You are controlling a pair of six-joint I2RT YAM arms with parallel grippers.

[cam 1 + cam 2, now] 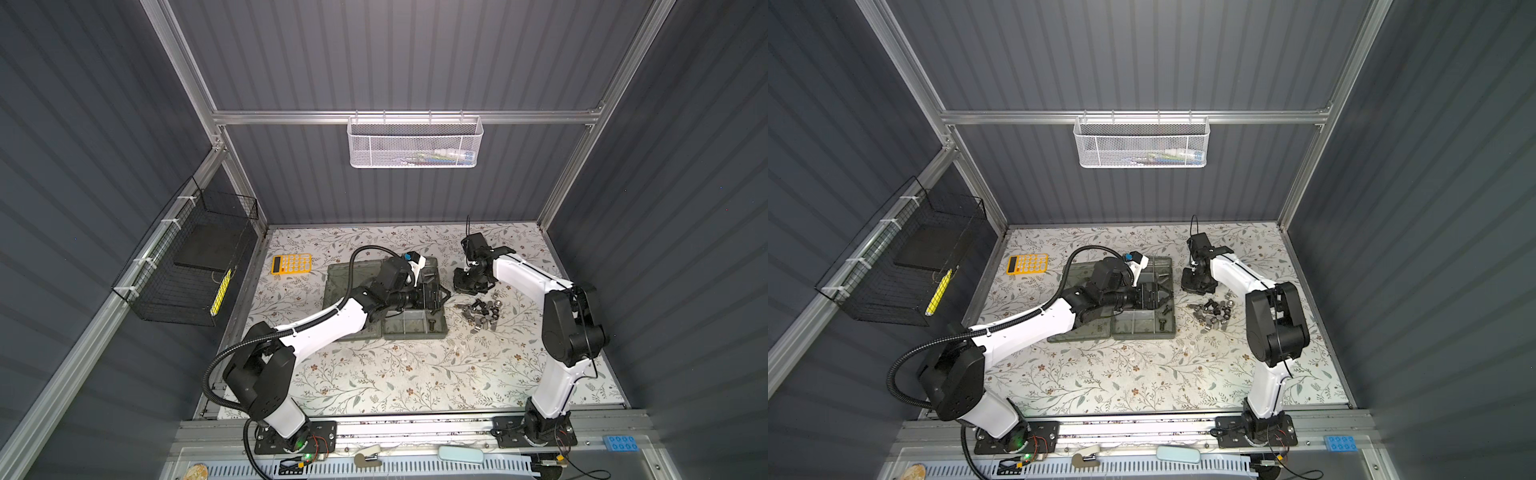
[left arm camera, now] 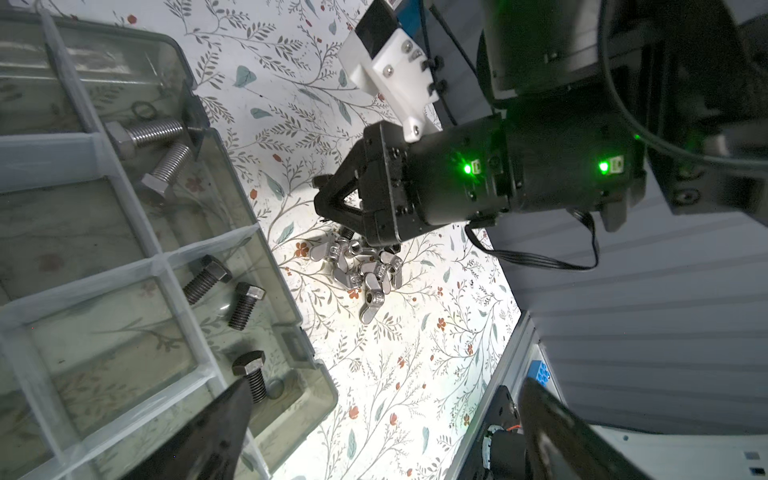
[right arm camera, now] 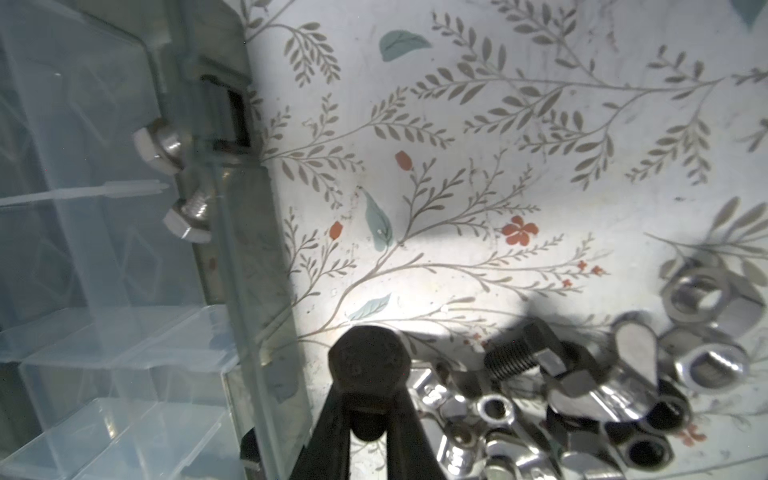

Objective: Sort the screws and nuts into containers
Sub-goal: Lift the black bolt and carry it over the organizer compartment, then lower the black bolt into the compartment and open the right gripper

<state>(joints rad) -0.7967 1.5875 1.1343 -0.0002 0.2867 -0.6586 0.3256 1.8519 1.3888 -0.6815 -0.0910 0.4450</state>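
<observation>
A loose pile of screws and nuts (image 1: pixel 482 316) (image 1: pixel 1214 313) lies on the floral mat, right of the organizer case (image 1: pixel 415 328). My right gripper (image 3: pixel 368 411) is shut on a black screw (image 3: pixel 368 363) by its shaft, at the pile's edge nearest the case. From the left wrist it shows as the right gripper (image 2: pixel 332 203) just above the pile (image 2: pixel 365 270). The containers hold two silver screws (image 2: pixel 162 149) in one cell and black screws (image 2: pixel 226 286) in another. My left gripper (image 2: pixel 386 428) (image 1: pixel 440 297) is open over the case's right edge, holding nothing.
The case's flat lid (image 1: pixel 345 282) lies open to the left, under the left arm. A yellow calculator (image 1: pixel 291 263) sits at the back left of the mat. A white mesh basket (image 1: pixel 415 141) hangs on the back wall, a black wire basket (image 1: pixel 187 266) on the left wall.
</observation>
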